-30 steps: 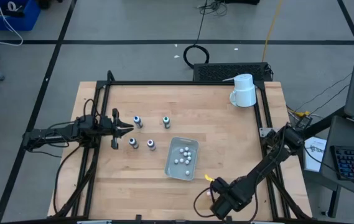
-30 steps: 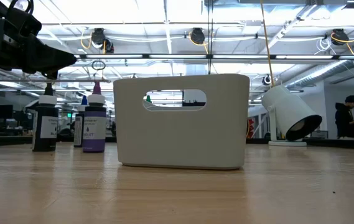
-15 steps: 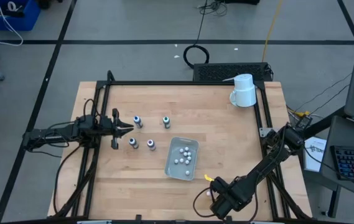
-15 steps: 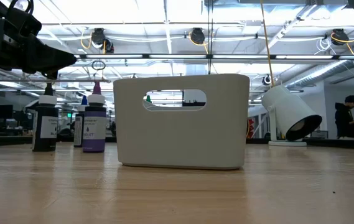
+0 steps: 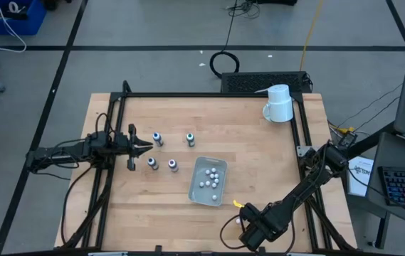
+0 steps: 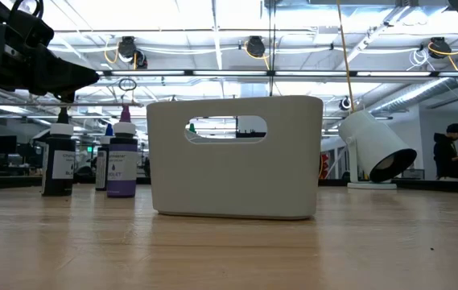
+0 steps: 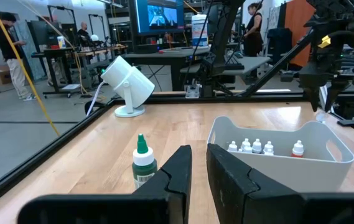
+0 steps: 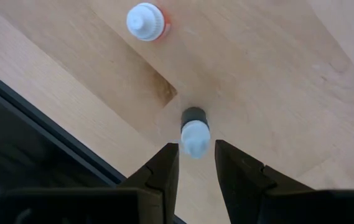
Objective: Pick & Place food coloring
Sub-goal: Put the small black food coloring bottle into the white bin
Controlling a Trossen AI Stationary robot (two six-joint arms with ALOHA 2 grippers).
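Taking the white bin (image 5: 208, 181) as landmark: toward the left arm, four small bottles (image 5: 162, 151) stand in a loose cluster, gaps between them narrow. The left gripper (image 5: 147, 147) sits at that cluster's edge. Bare wood lies between the bin and the tilted lamp (image 5: 279, 104) at the far corner. On the bin's near side two bottles (image 8: 195, 134), seemingly close together, crowd the table edge under the right gripper (image 8: 195, 163).
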